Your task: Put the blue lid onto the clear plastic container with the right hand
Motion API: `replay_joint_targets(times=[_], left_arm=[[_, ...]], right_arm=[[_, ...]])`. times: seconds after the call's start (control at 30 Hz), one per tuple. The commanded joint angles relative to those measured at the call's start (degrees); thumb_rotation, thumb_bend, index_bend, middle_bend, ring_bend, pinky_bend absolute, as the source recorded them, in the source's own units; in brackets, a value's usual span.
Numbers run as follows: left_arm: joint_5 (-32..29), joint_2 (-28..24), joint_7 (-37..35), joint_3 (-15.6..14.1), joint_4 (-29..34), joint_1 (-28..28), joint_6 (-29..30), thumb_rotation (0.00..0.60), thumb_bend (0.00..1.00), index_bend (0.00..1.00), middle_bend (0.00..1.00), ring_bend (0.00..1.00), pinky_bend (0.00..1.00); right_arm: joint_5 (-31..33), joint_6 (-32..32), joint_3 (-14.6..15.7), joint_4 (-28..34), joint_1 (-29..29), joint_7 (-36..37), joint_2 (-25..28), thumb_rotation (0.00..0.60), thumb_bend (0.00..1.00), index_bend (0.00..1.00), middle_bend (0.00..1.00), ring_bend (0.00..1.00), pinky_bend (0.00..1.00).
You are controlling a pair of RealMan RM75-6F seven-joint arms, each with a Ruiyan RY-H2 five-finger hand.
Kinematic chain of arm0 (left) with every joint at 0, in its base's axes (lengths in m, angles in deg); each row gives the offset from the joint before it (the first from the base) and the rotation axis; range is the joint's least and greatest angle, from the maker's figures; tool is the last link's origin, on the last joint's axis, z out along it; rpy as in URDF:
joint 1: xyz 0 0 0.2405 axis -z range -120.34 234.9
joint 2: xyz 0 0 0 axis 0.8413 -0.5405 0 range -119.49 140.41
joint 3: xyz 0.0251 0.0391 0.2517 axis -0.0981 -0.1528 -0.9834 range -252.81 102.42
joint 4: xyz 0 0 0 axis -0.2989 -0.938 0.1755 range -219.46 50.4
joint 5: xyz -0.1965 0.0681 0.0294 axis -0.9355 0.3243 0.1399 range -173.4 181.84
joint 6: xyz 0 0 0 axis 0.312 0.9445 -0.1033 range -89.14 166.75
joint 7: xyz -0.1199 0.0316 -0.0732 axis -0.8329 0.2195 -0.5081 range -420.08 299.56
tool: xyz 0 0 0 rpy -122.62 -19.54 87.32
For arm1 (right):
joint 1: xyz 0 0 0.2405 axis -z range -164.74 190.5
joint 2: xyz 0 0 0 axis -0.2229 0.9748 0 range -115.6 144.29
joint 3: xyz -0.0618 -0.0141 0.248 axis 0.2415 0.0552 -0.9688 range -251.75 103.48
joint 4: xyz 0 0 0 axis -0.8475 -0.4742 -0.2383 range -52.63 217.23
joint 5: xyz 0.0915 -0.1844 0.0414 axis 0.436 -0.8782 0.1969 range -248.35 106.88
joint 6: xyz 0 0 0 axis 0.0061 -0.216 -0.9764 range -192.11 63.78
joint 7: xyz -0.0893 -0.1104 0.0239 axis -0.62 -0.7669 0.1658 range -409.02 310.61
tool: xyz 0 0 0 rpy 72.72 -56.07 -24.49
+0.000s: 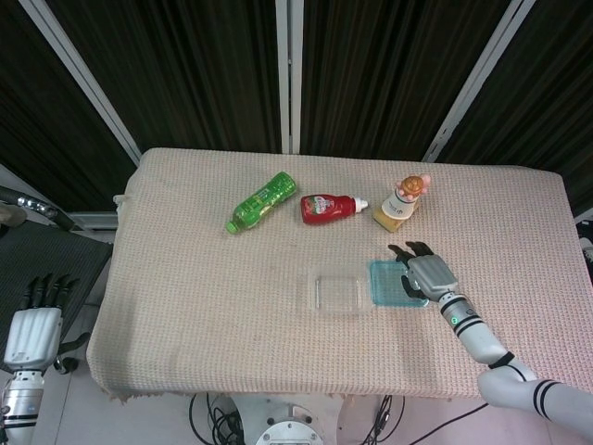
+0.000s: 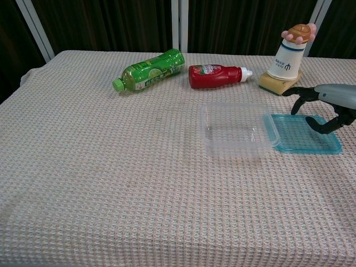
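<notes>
Right hand (image 2: 328,108) hovers with fingers spread over the blue lid (image 2: 305,134), which lies flat on the table (image 2: 111,167) just right of the clear plastic container (image 2: 236,129); the left hand (image 1: 32,320) hangs open, off-table.

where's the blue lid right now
The blue lid lies flat on the table just right of the clear plastic container, its edge at the container's rim, in front of the white bottle, with the right hand over its far right side.
</notes>
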Motion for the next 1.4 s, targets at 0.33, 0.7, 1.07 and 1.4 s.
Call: replay_joint_targets(times=[0.33, 0.7, 1.07, 1.4], left_arm=[[0.86, 0.61, -0.68, -0.10, -0.94, 0.46, -0.13, 0.600, 0.00, 0.16, 0.10, 0.00, 0.04], [0.48, 0.83, -1.78, -0.34, -1.97, 0.39, -0.68, 0.600, 0.00, 0.16, 0.10, 0.00, 0.03], [0.21, 0.59, -1.43, -0.48, -1.39, 0.09, -0.57, 0.600, 0.00, 0.16, 0.10, 0.00, 0.03], [-0.03, 0.38, -1.18, -0.47, -0.99, 0.06, -0.72, 0.600, 0.00, 0.16, 0.10, 0.00, 0.03]], right_arm=[[4.47, -6.28, 0.48, 9.37, 4.41, -8.05, 1.32, 0.600, 0.00, 0.00, 0.05, 0.00, 0.00], [11.85, -2.17, -0.93, 10.66, 2.18, -13.94, 0.84, 0.600, 0.00, 0.00, 0.05, 0.00, 0.00], [14.15, 2.05, -1.02, 9.05, -1.29, -16.73, 1.08, 0.600, 0.00, 0.00, 0.12, 0.00, 0.00], [14.28, 2.36, -0.71, 7.61, -1.61, -15.56, 0.22, 0.600, 0.00, 0.00, 0.14, 0.00, 0.00]])
